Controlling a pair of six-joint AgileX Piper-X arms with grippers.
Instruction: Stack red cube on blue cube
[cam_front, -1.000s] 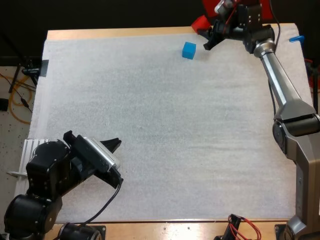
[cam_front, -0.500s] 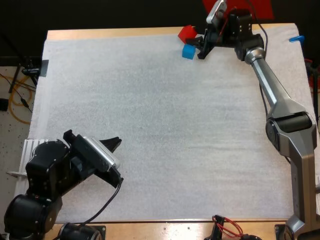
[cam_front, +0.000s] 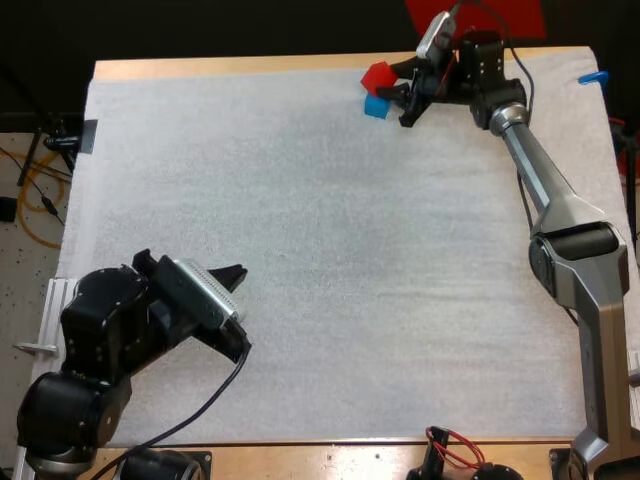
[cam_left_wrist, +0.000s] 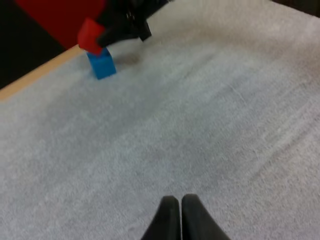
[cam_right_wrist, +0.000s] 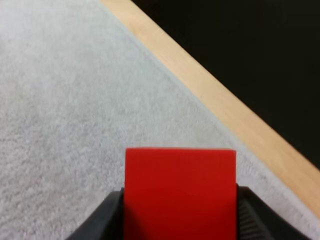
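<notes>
The right gripper (cam_front: 398, 92) pressed its two black fingers on the small red cube (cam_right_wrist: 180, 192) from both sides, one finger (cam_right_wrist: 111, 216) against each flank, so the jaws stood at the cube's width, holding it. The red cube hung tilted over the small bright blue cube (cam_front: 376, 107), shifted a little toward the table's far edge; whether the two touched could not be told. The blue cube sat on the white foam mat (cam_front: 330, 250) near its far edge, close to the bare strip of the wooden table (cam_front: 230, 66). The right arm reached out along the mat's right side to that far spot. The left gripper (cam_left_wrist: 174, 201) had its jaws closed, fingertips touching with nothing between them, above bare mat at the near left, well apart from both cubes.
</notes>
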